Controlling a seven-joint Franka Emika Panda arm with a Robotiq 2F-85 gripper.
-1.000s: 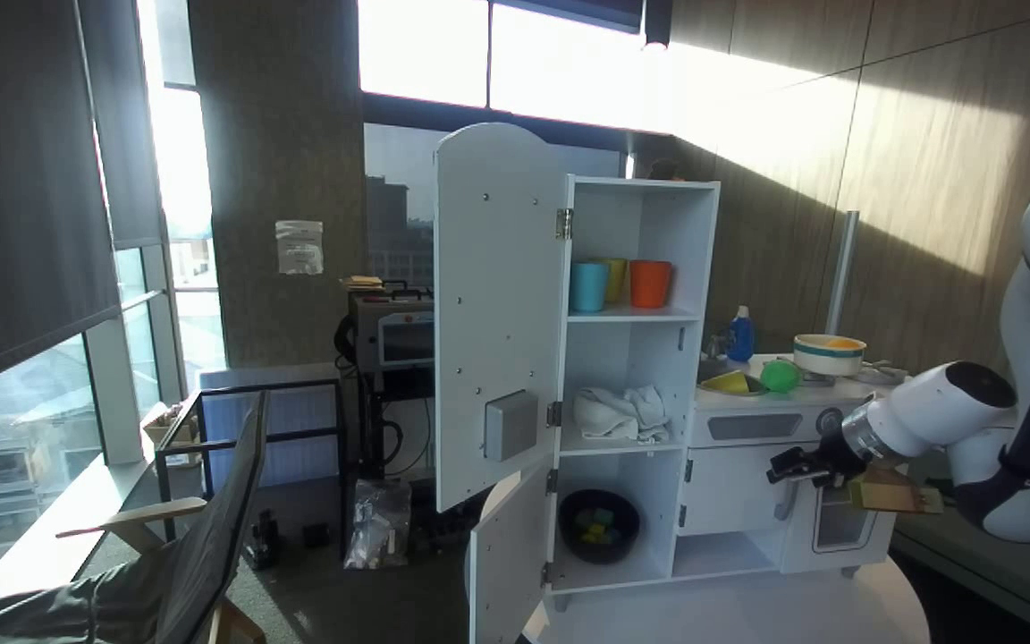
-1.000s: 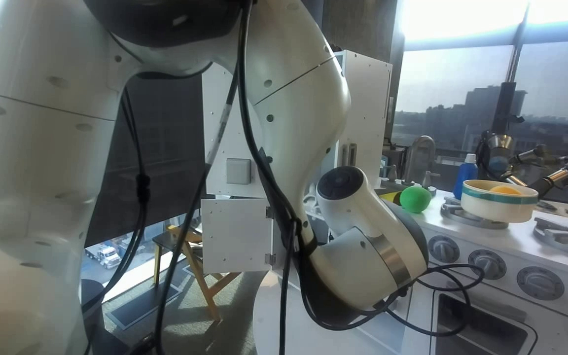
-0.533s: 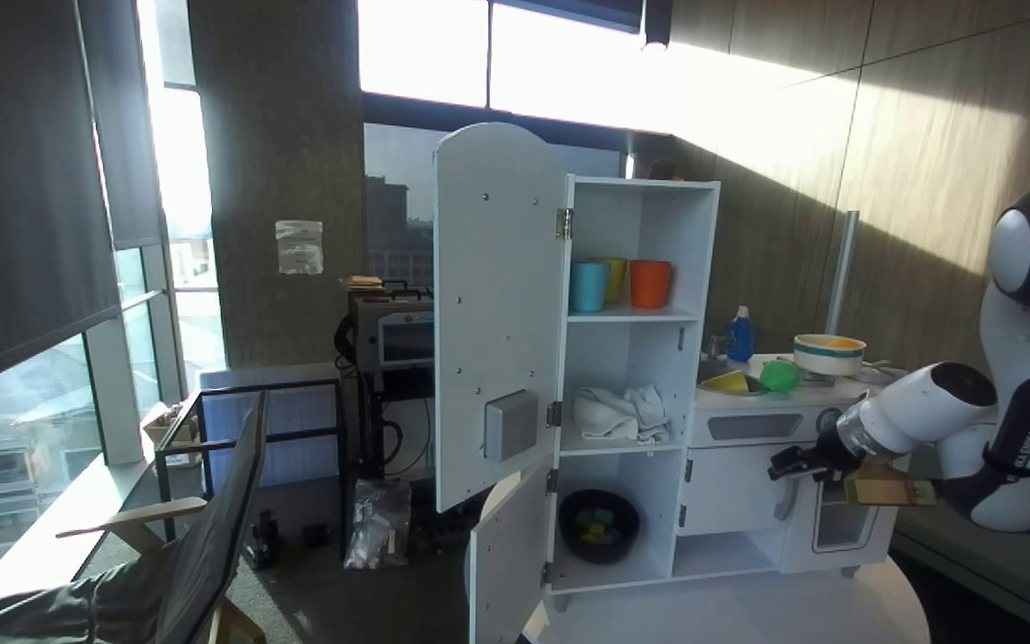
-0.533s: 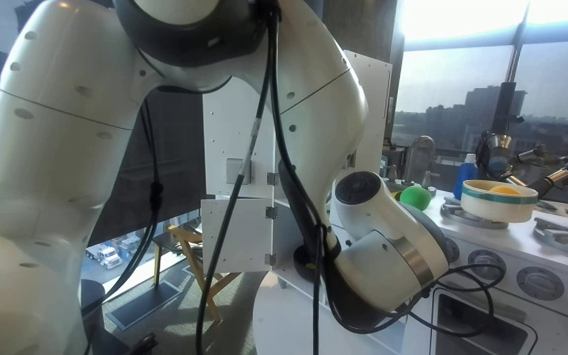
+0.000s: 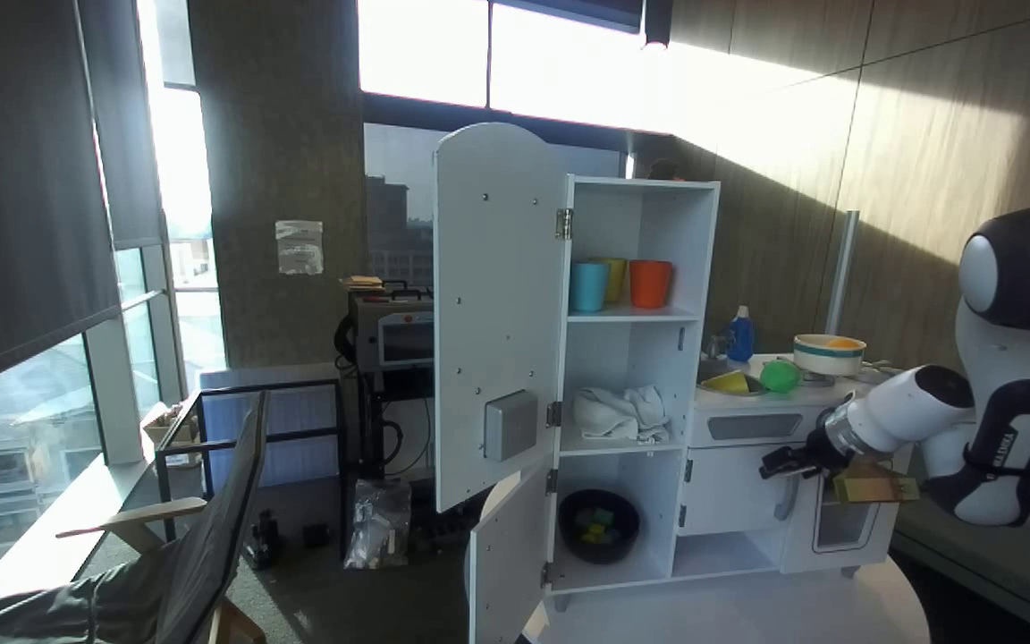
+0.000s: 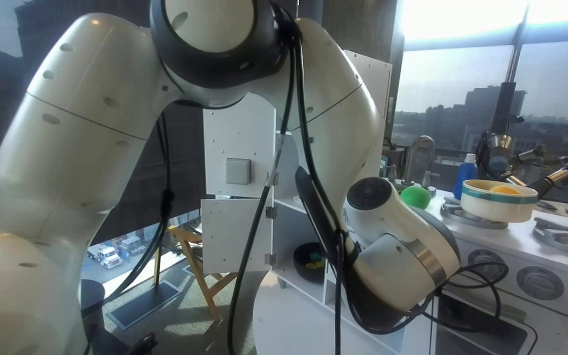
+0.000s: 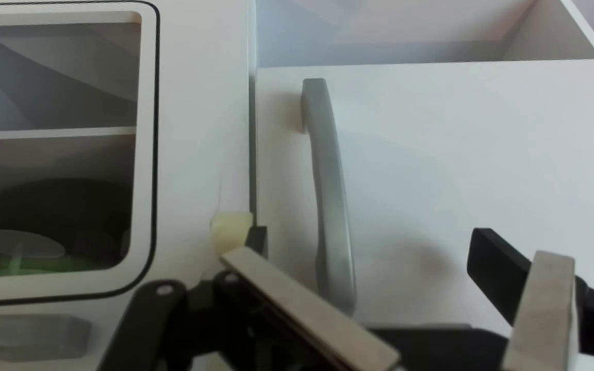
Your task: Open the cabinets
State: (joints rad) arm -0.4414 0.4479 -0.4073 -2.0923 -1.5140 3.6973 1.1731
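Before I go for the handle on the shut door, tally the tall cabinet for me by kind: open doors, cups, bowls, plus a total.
Open doors: 2 (tall upper door, shorter lower door)
Cups: 3 (blue cup, yellow cup, orange cup)
Bowls: 1 (black bowl)
Total: 6

My hand (image 7: pixel 369 242) looks matt, my arm (image 6: pixel 340 123) is glossy, plastic-looking. The cabinet door (image 7: pixel 457 175) is smooth, its handle (image 7: pixel 333 196) kinda satiny, can't tell metal or plastic. The hinges (image 5: pixel 565 224) look metal tho, wall panelling (image 5: pixel 931 116) woodgrain.
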